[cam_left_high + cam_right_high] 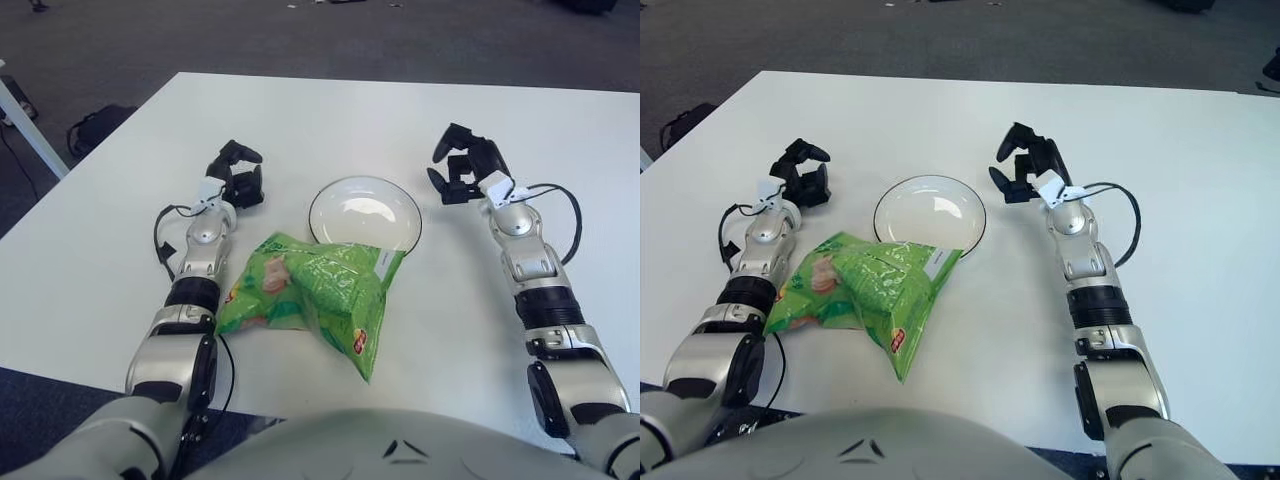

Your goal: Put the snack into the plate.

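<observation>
The snack, a green crinkled bag (310,295), lies flat on the white table (330,110) close to my body. Its upper right corner overlaps the near rim of the white, dark-rimmed plate (365,205), which holds nothing else. My left hand (238,172) shows left of the plate and just beyond the bag's left end, fingers loosely bent, holding nothing. To the right of the plate my right hand (462,165) is raised, its fingers spread in a claw around nothing.
The table's left edge runs diagonally past my left arm, with dark carpet beyond. A black bag (95,125) lies on the floor at the left beside a white table leg (30,125). A black cable (570,215) loops off my right forearm.
</observation>
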You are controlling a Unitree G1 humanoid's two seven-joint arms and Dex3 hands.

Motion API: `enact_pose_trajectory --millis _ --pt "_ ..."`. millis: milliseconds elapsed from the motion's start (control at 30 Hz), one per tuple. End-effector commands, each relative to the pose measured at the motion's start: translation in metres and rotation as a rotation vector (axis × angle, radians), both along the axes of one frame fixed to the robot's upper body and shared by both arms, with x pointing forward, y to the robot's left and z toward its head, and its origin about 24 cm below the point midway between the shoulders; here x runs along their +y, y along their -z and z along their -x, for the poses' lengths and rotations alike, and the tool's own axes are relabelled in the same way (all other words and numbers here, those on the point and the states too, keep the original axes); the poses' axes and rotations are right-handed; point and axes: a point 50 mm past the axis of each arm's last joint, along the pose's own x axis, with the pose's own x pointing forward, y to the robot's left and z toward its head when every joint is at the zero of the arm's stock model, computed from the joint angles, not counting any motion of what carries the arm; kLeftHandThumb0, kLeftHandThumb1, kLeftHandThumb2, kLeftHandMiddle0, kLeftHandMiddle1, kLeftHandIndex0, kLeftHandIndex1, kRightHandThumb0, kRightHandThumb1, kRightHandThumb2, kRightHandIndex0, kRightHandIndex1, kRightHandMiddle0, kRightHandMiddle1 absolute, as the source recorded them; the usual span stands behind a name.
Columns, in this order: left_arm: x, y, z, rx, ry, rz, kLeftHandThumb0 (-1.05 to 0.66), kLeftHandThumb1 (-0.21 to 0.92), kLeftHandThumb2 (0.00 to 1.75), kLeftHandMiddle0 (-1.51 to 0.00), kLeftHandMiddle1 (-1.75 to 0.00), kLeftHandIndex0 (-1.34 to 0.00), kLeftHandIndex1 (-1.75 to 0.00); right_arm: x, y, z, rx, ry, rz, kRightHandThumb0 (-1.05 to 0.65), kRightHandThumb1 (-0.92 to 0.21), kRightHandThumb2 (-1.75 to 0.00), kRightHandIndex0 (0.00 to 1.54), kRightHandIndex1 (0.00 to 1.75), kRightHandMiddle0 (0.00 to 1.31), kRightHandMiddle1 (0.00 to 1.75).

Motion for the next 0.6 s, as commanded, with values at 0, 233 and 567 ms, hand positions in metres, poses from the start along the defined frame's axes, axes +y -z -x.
enact_pose_trajectory --millis 0,233,567 --pt "0.014 0.033 0.020 0.119 -0.043 0.016 -0.41 0.54 1.03 -1.17 -1.75 -0.44 -1.75 0.006 -0.010 0.006 -0.039 -0.036 0.044 -0.42 -0.53 -1.04 1.00 1.75 0.44 1.75" --pt "0.031 0.029 0.020 0.113 -0.092 0.028 -0.41 0.55 1.02 -1.16 -1.75 -0.43 -1.75 0.023 -0.030 0.016 -0.126 -0.104 0.092 -0.41 -0.56 -1.00 0.96 1.75 0.42 1.75" --pt "0.055 0.025 0.020 0.119 -0.187 0.035 -0.42 0.53 1.04 -1.10 -1.75 -0.44 -1.75 0.037 -0.047 0.023 -0.213 -0.163 0.148 -0.40 -0.59 -0.96 0.87 1.75 0.40 1.75"
